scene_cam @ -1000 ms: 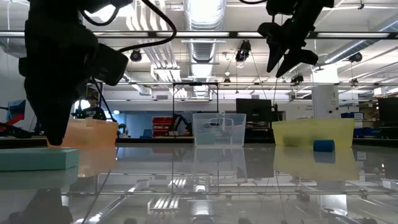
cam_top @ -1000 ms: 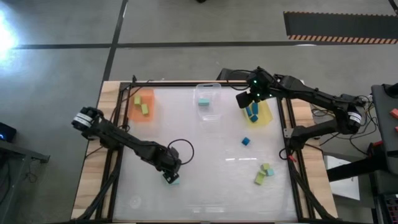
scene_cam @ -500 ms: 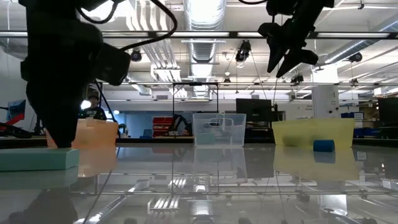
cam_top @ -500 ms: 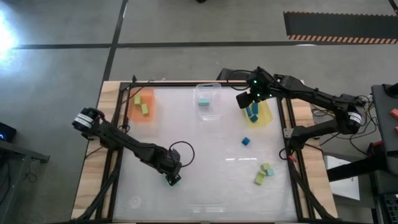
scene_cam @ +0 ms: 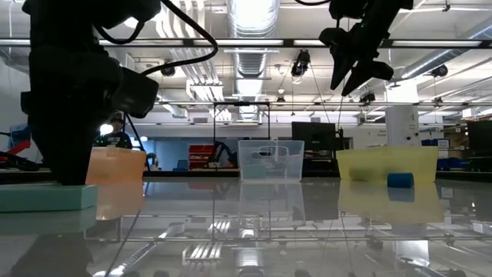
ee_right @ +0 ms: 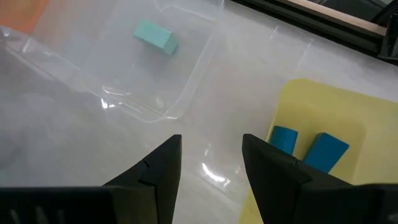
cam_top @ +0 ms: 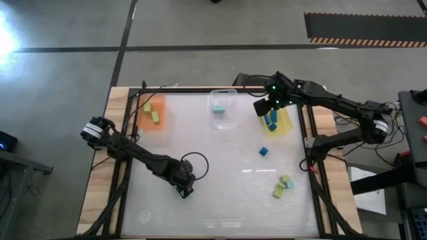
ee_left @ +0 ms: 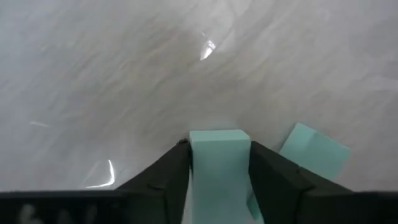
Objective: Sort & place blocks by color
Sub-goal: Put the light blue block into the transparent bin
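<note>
My left gripper (cam_top: 185, 192) stands at the table's near left-centre, pointing steeply down, shut on a light teal block (ee_left: 219, 155) that lies on the table. A second teal block (ee_left: 314, 149) lies just beside it. My right gripper (cam_top: 261, 107) hangs open and high between the clear tray (cam_top: 223, 110) and the yellow tray (cam_top: 277, 121), holding nothing. The clear tray holds a teal block (ee_right: 155, 36), and blue blocks (ee_right: 311, 146) lie in the yellow tray. The orange tray (cam_top: 152, 112) holds yellow-green blocks. My left gripper pinches the teal block by two opposite sides (ee_left: 193, 163) between its two fingers (ee_left: 165, 177). The fingers come from above, pointing steeply down. In the low view the block (scene_cam: 46, 196) lies flat on the table under the gripper.
A loose blue block (cam_top: 263, 151) lies right of centre. A yellow-green and a teal block (cam_top: 283, 185) lie near the right front. The three trays line the far edge. A black cable loop (cam_top: 195, 160) trails beside my left arm.
My left gripper has sunk a little toward the teal block on the table. The block has stayed where it was.
</note>
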Robot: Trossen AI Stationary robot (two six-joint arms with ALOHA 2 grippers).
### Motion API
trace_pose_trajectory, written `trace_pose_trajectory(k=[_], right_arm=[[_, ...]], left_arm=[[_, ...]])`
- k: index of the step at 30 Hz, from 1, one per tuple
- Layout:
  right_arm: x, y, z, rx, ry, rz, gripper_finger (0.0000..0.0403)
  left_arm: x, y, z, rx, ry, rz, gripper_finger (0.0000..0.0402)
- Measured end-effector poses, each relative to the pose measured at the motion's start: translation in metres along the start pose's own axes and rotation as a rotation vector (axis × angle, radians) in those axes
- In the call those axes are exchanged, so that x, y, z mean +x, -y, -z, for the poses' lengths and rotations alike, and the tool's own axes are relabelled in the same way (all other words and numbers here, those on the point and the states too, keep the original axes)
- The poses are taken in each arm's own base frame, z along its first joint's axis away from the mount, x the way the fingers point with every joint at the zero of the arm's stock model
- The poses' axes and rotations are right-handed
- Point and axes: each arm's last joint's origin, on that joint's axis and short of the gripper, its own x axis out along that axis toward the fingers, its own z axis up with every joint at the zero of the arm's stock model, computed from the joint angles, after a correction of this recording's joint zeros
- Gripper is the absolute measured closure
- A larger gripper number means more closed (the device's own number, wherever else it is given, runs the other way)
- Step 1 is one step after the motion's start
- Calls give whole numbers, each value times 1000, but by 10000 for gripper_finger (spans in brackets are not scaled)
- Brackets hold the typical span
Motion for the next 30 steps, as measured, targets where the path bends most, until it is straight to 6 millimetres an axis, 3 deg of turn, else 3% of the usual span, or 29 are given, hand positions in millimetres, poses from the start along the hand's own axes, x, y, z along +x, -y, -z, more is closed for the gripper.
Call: trace_pose_trajectory(k=[2, 11, 19, 30], right_arm=[[-1, 0, 0, -2, 3, -2, 243], [-24, -11, -19, -77, 243, -128, 243], [-62, -30, -49, -177, 533, -275, 243], [-86, -40, -58, -279, 604, -401, 243]], left_arm=[[0, 0, 0, -1, 0, 0, 290], [-16, -7, 2, -3, -4, -17, 292], [-67, -12, 0, 49, 149, 94, 292], [-140, -36, -15, 50, 487, 215, 292]])
